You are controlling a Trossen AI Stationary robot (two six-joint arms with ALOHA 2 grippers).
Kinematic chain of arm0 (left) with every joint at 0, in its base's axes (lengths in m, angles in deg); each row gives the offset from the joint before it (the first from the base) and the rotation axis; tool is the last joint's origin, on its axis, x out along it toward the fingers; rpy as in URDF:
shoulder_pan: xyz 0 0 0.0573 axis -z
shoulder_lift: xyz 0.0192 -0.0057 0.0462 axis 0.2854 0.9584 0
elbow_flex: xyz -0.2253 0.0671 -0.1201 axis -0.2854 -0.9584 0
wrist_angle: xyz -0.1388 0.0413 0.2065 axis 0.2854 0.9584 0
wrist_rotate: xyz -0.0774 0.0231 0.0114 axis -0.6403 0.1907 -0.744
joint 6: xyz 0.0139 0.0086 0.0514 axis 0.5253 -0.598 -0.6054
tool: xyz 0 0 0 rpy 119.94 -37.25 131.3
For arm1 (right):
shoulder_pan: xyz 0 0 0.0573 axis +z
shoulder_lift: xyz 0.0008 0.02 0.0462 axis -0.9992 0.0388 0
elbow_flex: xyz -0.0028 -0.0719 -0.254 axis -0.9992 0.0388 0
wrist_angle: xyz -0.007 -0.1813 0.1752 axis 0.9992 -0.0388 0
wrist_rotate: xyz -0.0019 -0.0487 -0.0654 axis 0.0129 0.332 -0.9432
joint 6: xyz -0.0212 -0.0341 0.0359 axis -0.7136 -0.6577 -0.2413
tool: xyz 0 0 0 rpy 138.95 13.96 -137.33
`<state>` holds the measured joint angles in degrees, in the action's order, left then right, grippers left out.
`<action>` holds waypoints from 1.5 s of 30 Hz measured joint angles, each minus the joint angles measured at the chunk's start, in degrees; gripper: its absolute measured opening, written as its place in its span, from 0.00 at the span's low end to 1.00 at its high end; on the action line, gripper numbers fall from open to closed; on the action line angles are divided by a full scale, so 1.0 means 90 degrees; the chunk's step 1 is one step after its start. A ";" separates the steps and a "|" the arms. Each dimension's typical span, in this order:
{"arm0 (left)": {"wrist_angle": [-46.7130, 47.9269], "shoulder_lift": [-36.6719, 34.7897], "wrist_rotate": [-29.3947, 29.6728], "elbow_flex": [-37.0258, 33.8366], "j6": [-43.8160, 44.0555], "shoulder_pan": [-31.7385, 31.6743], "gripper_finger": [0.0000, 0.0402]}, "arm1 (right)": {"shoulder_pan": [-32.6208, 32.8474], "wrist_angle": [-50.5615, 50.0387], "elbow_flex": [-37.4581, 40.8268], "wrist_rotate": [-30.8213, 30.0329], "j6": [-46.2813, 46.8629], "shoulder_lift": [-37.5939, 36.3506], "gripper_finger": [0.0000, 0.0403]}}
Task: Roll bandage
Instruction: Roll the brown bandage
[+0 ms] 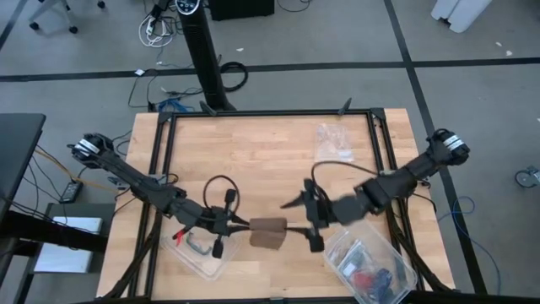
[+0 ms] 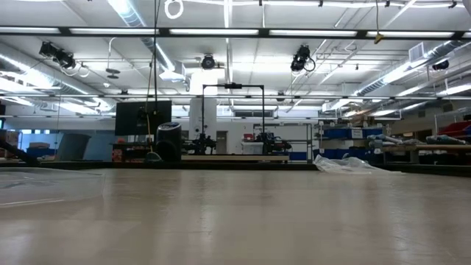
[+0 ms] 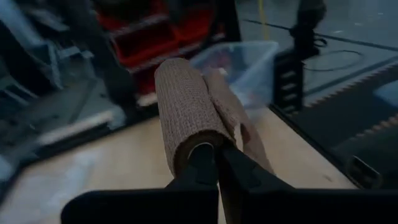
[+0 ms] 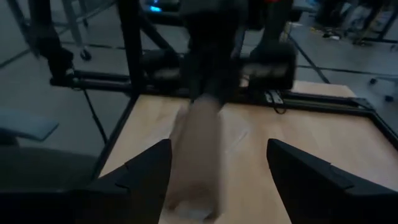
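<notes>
Left claw clamped on bandage roll end; right claw apart, beside it. Risk: loose tail unwinding if grip slipped.

I can read no text, label, brand, number or sign anywhere around the table, neither on its wooden top and black frame nor on the shelving and fittings of the room seen behind it in the low view.
</notes>
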<state>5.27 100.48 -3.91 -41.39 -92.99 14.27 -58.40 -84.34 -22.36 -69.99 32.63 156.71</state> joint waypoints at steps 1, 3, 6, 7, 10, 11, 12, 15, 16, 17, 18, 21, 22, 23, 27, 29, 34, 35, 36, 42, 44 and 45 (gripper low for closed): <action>-0.0015 -0.0098 0.0126 -0.0001 -0.0123 0.0002 0.00 | 0.0193 0.0010 0.0036 -0.0268 0.0092 0.0003 0.65; -0.0028 -0.0280 0.0333 0.0000 -0.0328 0.0002 0.00 | 0.0502 0.0212 0.0172 -0.0707 0.0272 0.0003 0.66; -0.0024 -0.0513 0.0572 0.0000 -0.0707 0.0002 0.00 | 0.0797 0.0462 0.0427 -0.1170 0.0642 0.0015 0.66; -0.0072 -0.0583 0.0601 0.0000 -0.0825 0.0002 0.00 | 0.0855 0.0593 0.0525 -0.1234 0.0686 0.0051 0.66; -0.0285 -0.0709 0.0709 0.0002 -0.1251 0.0002 0.00 | 0.0890 0.0825 0.0842 -0.1362 0.0782 0.0098 0.65; -0.0369 -0.0730 0.0725 0.0002 -0.1353 0.0002 0.00 | 0.0861 0.1021 0.0938 -0.1366 0.0876 0.0098 0.65; -0.0396 -0.0762 0.0737 0.0002 -0.1464 0.0002 0.00 | 0.0837 0.1246 0.1042 -0.1368 0.0940 0.0095 0.65; -0.0499 -0.0844 0.0751 0.0002 -0.1651 0.0002 0.00 | 0.0759 0.1936 0.1357 -0.1370 0.0852 0.0094 0.65; -0.0543 -0.0846 0.0753 0.0002 -0.1719 0.0002 0.00 | 0.0710 0.2141 0.1421 -0.1306 0.0797 0.0095 0.65; -0.0552 -0.0844 0.0755 0.0005 -0.1777 0.0002 0.00 | 0.0657 0.2371 0.1482 -0.1189 0.0776 0.0095 0.65; -0.0559 -0.0842 0.0768 0.0004 -0.1809 0.0002 0.00 | 0.0606 0.2581 0.1559 -0.1084 0.0779 0.0091 0.65; -0.0692 -0.0841 0.0822 0.0004 -0.1861 0.0002 0.00 | 0.0423 0.3022 0.1716 -0.0679 0.0747 0.0091 0.65; -0.0702 -0.0841 0.0898 0.0005 -0.1936 0.0000 0.00 | 0.0363 0.3153 0.1726 -0.0488 0.0752 0.0091 0.65; -0.0696 -0.0841 0.0977 0.0005 -0.1981 0.0000 0.00 | 0.0302 0.3224 0.1726 -0.0295 0.0789 0.0091 0.65; -0.0796 -0.0840 0.1265 0.0005 -0.2118 -0.0010 0.00 | 0.0119 0.3566 0.1726 -0.0045 0.0776 0.0201 0.63; -0.0886 -0.0841 0.1294 0.0005 -0.2153 -0.0010 0.00 | 0.0015 0.3706 0.1718 0.0028 0.0747 0.0296 0.61; -0.0925 -0.0839 0.1482 0.0005 -0.2191 -0.0021 0.00 | -0.0159 0.4101 0.1692 0.0098 0.0672 0.0591 0.49; -0.0920 -0.0839 0.1568 0.0005 -0.2205 -0.0022 0.00 | -0.0180 0.4192 0.1692 0.0100 0.0614 0.0612 0.45; -0.0917 -0.0839 0.1644 0.0005 -0.2209 -0.0023 0.00 | -0.0181 0.4209 0.1692 0.0099 0.0575 0.0615 0.40; -0.0666 -0.0839 0.1985 0.0010 -0.2310 -0.0059 0.00 | -0.0033 0.4382 0.1658 0.0096 0.0160 0.0596 0.03; -0.0354 -0.0839 0.2008 0.0012 -0.2215 -0.0102 0.00 | 0.0055 0.4394 0.1484 0.0109 0.0060 0.0589 0.03; -0.0152 -0.0837 0.2003 0.0012 -0.2101 -0.0133 0.00 | 0.0093 0.4360 0.1375 0.0118 -0.0020 0.0584 0.03</action>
<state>3.90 92.95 14.11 -41.28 -111.90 13.07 -57.56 -45.09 -9.98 -68.93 32.45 161.96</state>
